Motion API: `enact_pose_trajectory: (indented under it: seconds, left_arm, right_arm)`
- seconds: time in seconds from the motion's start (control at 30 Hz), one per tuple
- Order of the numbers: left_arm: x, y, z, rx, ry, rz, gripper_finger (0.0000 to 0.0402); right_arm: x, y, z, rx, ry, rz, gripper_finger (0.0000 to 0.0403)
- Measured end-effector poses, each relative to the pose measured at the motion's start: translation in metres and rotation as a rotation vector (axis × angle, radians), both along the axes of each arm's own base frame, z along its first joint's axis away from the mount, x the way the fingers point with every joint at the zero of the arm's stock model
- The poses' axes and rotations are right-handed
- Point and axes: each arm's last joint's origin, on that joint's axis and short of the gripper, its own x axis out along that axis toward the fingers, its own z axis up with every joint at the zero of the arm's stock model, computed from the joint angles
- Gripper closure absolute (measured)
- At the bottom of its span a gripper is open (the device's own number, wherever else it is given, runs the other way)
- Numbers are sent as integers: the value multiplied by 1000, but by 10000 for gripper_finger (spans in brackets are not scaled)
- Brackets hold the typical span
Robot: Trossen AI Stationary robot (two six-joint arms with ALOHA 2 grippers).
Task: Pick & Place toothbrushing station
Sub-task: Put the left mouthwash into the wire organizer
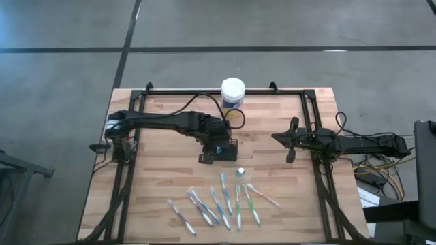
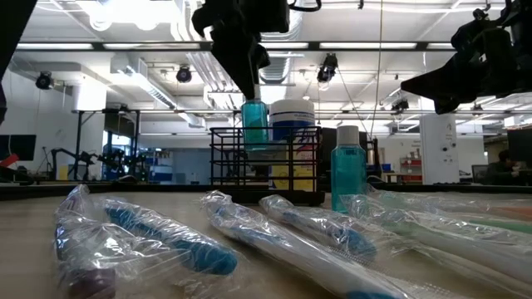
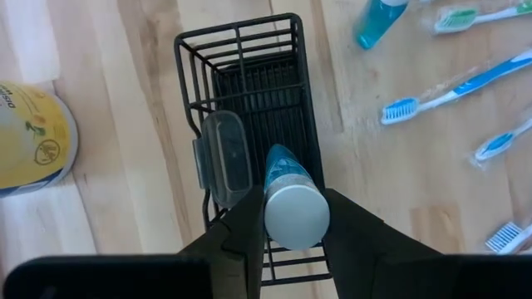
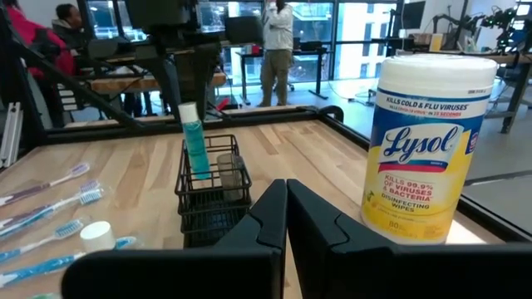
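- Caddy (image 1: 219, 150) (black wire mesh) is standing mid-table, holding a small clear cup (image 3: 226, 156) midway along its back side.
- Left gripper (image 3: 293, 218) is clenching a teal white-capped tube (image 3: 293, 201) and holding it upright inside the caddy, beside the cup.
- Second tube (image 1: 240, 172) is standing on the wood just beside the caddy.
- Toothbrushes (image 1: 225, 201) are lying wrapped outside it.
- Wipes canister (image 1: 233, 93) is standing behind.
- Right gripper (image 1: 291, 141) is waiting, fingers pressed together, holding nothing.
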Motion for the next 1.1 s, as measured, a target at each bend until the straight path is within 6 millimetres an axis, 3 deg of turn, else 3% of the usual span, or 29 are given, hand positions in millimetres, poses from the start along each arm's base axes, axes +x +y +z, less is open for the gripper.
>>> enact_pose_trajectory:
  seconds: [0.7,1.1]
  left_arm:
    - [13,0,-42,-38,41,-11,303]
    - [15,0,-47,-49,30,-13,303]
  right_arm:
    - [0,0,0,0,-2,0,394]
    - [0,0,1,0,-7,0,394]
